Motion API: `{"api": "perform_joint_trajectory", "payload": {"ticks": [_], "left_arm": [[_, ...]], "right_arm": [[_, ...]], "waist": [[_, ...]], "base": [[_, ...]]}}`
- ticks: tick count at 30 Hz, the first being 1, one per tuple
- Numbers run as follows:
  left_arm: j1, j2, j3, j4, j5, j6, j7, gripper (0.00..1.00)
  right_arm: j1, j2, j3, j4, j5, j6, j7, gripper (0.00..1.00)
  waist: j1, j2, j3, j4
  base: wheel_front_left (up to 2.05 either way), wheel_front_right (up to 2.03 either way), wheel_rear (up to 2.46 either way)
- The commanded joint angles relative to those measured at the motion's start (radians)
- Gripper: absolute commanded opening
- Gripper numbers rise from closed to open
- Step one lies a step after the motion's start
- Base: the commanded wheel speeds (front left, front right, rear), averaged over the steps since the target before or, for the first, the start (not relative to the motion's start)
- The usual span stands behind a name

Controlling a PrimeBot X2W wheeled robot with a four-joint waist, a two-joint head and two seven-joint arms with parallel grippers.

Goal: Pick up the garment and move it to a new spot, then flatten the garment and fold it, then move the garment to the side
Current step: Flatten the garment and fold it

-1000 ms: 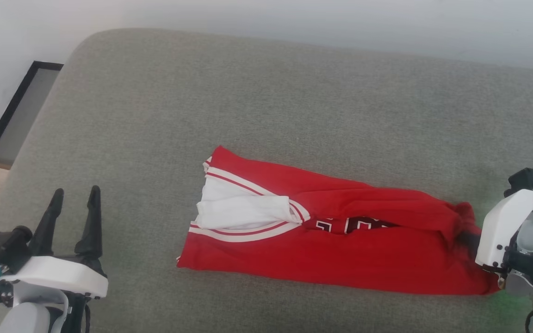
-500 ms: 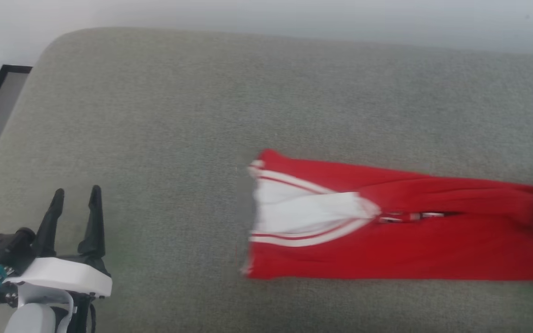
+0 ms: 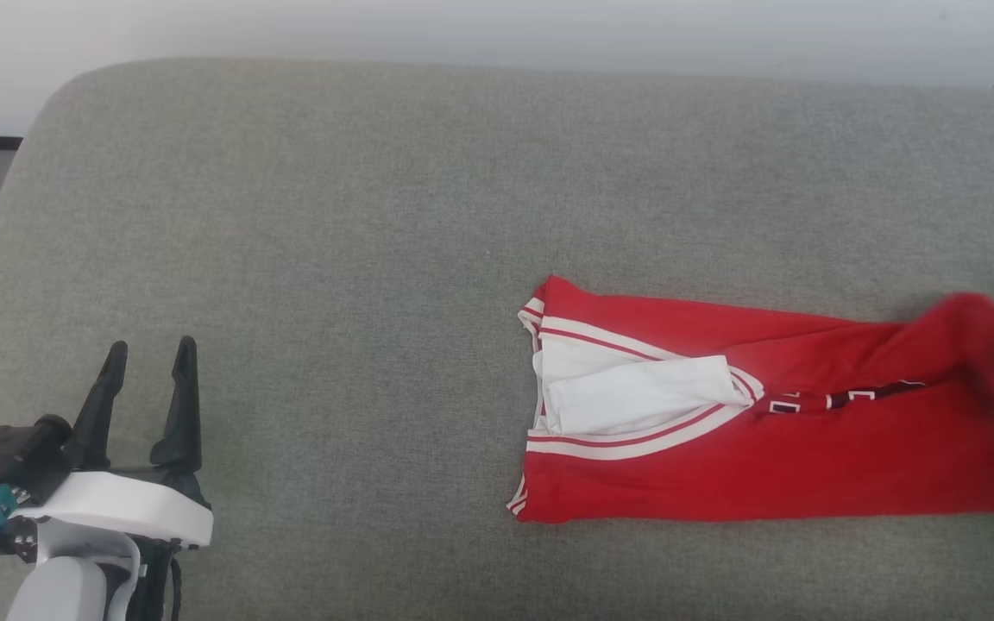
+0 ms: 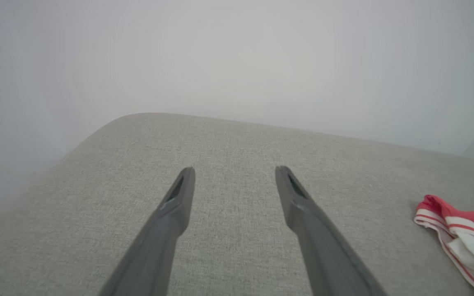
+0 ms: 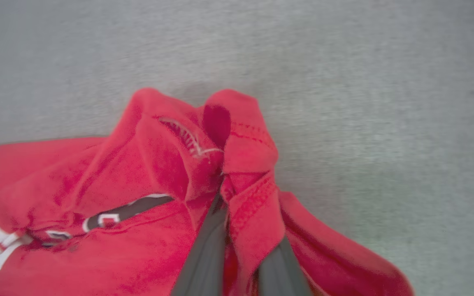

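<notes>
The garment (image 3: 721,466) is laid lengthwise, left to right. Its right end is clenched in the jaws of the right gripper (image 5: 232,213). The left gripper (image 3: 150,355), jaws released, is placed well apart.

Head camera steeply down over grey cushion (image 3: 290,216), left wrist low along it, right wrist close on garment (image 5: 138,185), all three sharing both

garment (image 3: 721,474): soft matt red knit cloth, stitched hem pinched in right claw (image 5: 231,213)
padded surface (image 3: 333,216): coarse grey woven fabric, matt
left claw (image 3: 152,345): smooth dark plastic, dull sheen
</notes>
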Motion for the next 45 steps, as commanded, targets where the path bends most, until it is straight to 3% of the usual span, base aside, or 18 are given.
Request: {"api": "perform_joint_trajectory", "payload": {"ticks": [1, 7, 12, 21, 30, 31, 32, 33, 39, 45], "left_arm": [[0.001, 0.003, 0.001, 0.0, -0.008, -0.002, -0.004, 1.0], [0.009, -0.003, 0.0, -0.005, -0.009, -0.002, -0.004, 1.0], [-0.001, -0.006, -0.023, -0.004, -0.015, -0.003, -0.004, 1.0], [-0.024, -0.014, -0.059, 0.002, -0.024, -0.002, -0.004, 1.0], [-0.031, -0.02, -0.087, 0.015, -0.035, -0.002, -0.004, 1.0], [-0.032, -0.02, -0.088, 0.016, -0.035, -0.002, -0.004, 1.0], [-0.031, -0.019, -0.089, 0.017, -0.035, -0.002, -0.004, 1.0], [-0.026, -0.018, -0.091, 0.019, -0.041, -0.002, -0.004, 1.0], [-0.006, -0.012, -0.064, 0.015, -0.05, -0.002, -0.004, 1.0], [0.016, -0.004, -0.037, 0.007, -0.05, -0.002, -0.004, 1.0]], "right_arm": [[0.025, 0.016, 0.025, -0.045, 0.024, 0.0, 0.013, 0.0], [0.089, 0.1, 0.163, -0.268, 0.091, 0.0, 0.057, 0.0], [0.1, 0.168, 0.273, -0.364, 0.104, 0.0, 0.068, 0.0], [0.047, 0.238, 0.415, -0.332, 0.115, 0.0, 0.025, 0.0], [-0.022, 0.269, 0.522, -0.193, 0.118, 0.0, -0.055, 0.01], [-0.029, 0.268, 0.533, -0.178, 0.118, 0.0, -0.066, 0.29], [-0.036, 0.266, 0.543, -0.166, 0.122, 0.0, -0.075, 0.76], [-0.046, 0.264, 0.562, -0.149, 0.135, 0.0, -0.089, 1.0], [-0.066, 0.228, 0.6, -0.165, 0.168, 0.0, -0.134, 1.0], [-0.056, 0.16, 0.568, -0.22, 0.169, 0.0, -0.202, 1.0]], "waist": [[0.0, -0.0001, -0.006, -0.001], [0.0, -0.0001, -0.023, 0.003], [0.0, -0.0001, -0.034, 0.028], [0.0, -0.0001, -0.052, 0.089], [0.0, -0.0001, -0.066, 0.131], [0.0, -0.0001, -0.068, 0.132], [0.0, -0.0001, -0.07, 0.133], [0.0, -0.0001, -0.075, 0.13], [0.0, -0.0001, -0.092, 0.088], [0.0, -0.0001, -0.107, 0.03]], "base": [[0.0, 0.0, 0.0], [0.0, 0.0, 0.0], [0.0, 0.0, 0.0], [0.0, 0.0, 0.0], [0.0, 0.0, 0.0], [0.0, 0.0, 0.0], [0.0, 0.0, 0.0], [0.0, 0.0, 0.0], [0.0, 0.0, 0.0], [0.0, 0.0, 0.0]]}}
